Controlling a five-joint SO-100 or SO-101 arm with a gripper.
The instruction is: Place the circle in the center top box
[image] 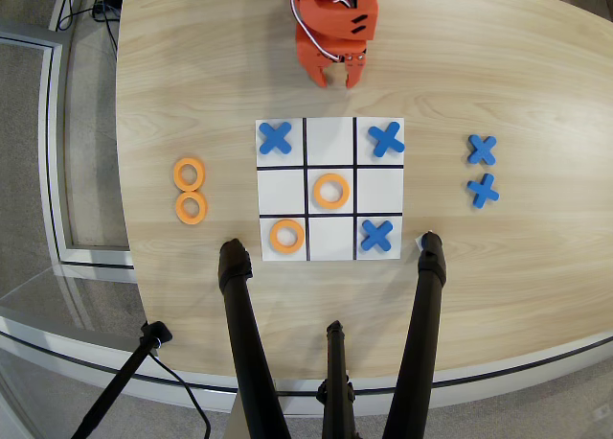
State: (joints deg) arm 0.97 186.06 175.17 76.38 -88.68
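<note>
My orange gripper [337, 76] hangs over the table's far side at the top of the overhead view, above the board, holding nothing; its two fingertips stand a little apart. Two orange rings [189, 173] [192, 207] lie touching on the bare table left of the board. Two more rings sit on the board, one in the middle cell [330, 191] and one in the lower left cell [286, 236]. The empty middle cell of the lower edge row [331, 238] lies between that ring and a blue X [376, 235].
Blue X's fill the board's upper left [275, 138] and upper right [386, 139] cells. Two spare blue X's [482, 150] [483, 190] lie right of the board. Black tripod legs [239, 324] [426, 305] cross the table's near edge below the board.
</note>
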